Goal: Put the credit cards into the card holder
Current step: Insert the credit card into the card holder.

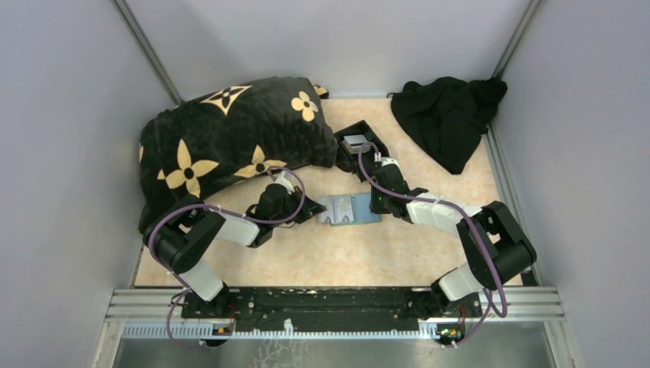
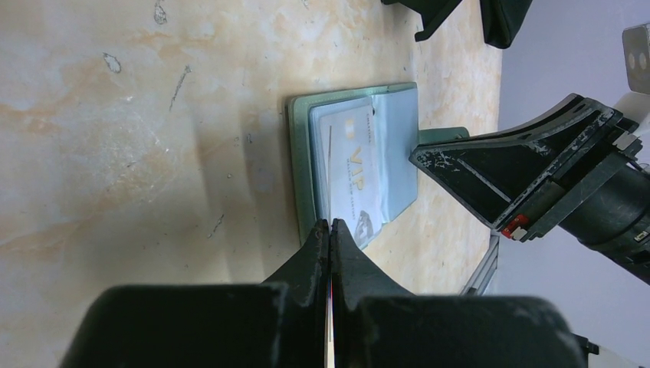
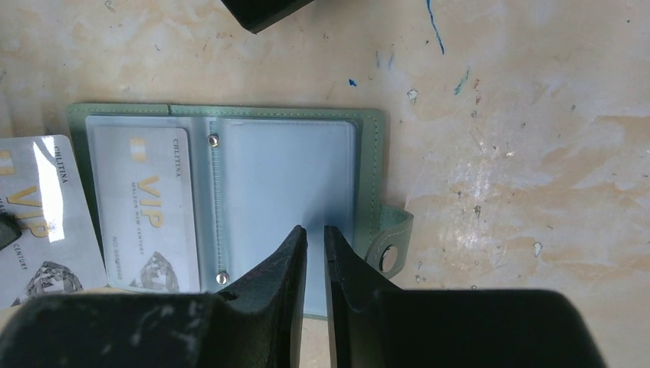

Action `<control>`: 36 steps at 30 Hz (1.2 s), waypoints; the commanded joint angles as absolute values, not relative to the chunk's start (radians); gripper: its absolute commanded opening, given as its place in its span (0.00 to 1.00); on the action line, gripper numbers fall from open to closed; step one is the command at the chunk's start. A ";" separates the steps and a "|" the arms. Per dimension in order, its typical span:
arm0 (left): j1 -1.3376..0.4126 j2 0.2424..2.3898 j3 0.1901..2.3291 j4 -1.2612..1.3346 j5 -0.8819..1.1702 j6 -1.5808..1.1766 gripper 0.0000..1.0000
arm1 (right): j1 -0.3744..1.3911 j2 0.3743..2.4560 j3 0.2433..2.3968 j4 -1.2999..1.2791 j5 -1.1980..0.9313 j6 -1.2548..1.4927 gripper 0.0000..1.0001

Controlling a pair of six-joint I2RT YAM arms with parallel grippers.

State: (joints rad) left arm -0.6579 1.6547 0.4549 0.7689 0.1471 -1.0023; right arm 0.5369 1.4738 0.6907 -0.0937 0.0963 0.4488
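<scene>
**Sliding the card in flat while the holder is pinned**

The card holder [image 3: 372, 153] lies open on the surface [image 3: 521, 153], midway between our two arms, with its snap tab [image 3: 389, 241] sticking out on one side. A pocketed card [image 3: 149, 199] already sits under the clear film of the left-hand page. The right-hand page [image 3: 283, 169] is bare.

Our left tool [image 2: 330, 224] is clenched on the outer edge of a second credit card [image 3: 38, 207]. That card is held up at a tilt and overlaps the holder's left border. Our right tool [image 3: 315, 230] has its fingers a sliver apart with nothing between them. Its tips are down at the edge of the bare page, and we judge it is there to pin the holder.

We cannot see which slit is meant to take the card, so we go gently. We bring the card level with the surface and its long edges square to the pocket. One leading corner should go under the film lip before the rest follows.

The holder looks light and the surface smooth, so the right tool should press straight down, not drag sideways. If the film buckles or the holder swivels, we back out a little and realign instead of forcing it. We let go only once most of the card is seated, because the left fingertips would otherwise meet the border. Then we nudge the last part home with the clenched tips.
</scene>
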 commanded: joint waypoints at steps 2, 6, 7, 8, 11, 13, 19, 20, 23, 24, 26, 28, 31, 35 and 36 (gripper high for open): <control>-0.649 1.676 0.469 0.817 0.174 -1.021 0.00 | 0.546 1.485 0.741 -0.070 0.113 0.451 0.15; -0.647 1.680 0.468 0.818 0.172 -1.020 0.00 | 0.546 1.485 0.741 -0.072 0.114 0.449 0.15; -0.647 1.680 0.467 0.818 0.170 -1.022 0.00 | 0.546 1.485 0.741 -0.072 0.114 0.449 0.15; -0.646 1.680 0.464 0.818 0.169 -1.021 0.00 | 0.546 1.485 0.741 -0.073 0.115 0.449 0.15; -0.646 1.677 0.459 0.818 0.163 -1.021 0.00 | 0.546 1.485 0.741 -0.072 0.114 0.449 0.15; -0.646 1.679 0.461 0.818 0.162 -1.020 0.00 | 0.546 1.485 0.741 -0.073 0.114 0.449 0.15; -0.646 1.689 0.460 0.818 0.166 -1.026 0.00 | 0.546 1.485 0.741 -0.074 0.118 0.449 0.15; -0.646 1.691 0.458 0.820 0.166 -1.026 0.00 | 0.546 1.485 0.741 -0.074 0.117 0.451 0.15; -0.646 1.696 0.451 0.827 0.167 -1.031 0.00 | 0.546 1.485 0.741 -0.074 0.117 0.451 0.15; -0.646 1.697 0.446 0.831 0.166 -1.034 0.00 | 0.546 1.485 0.740 -0.074 0.117 0.452 0.15; -0.646 1.700 0.441 0.836 0.165 -1.038 0.00 | 0.546 1.485 0.739 -0.073 0.116 0.453 0.15; -0.646 1.704 0.437 0.846 0.167 -1.044 0.00 | 0.546 1.486 0.737 -0.069 0.114 0.455 0.15; -0.646 1.713 0.439 0.863 0.175 -1.053 0.00 | 0.548 1.488 0.734 -0.068 0.114 0.455 0.15; -0.646 1.719 0.443 0.880 0.186 -1.065 0.00 | 0.547 1.487 0.732 -0.066 0.115 0.457 0.15; -0.646 1.722 0.443 0.885 0.189 -1.068 0.00 | 0.548 1.488 0.732 -0.066 0.114 0.458 0.15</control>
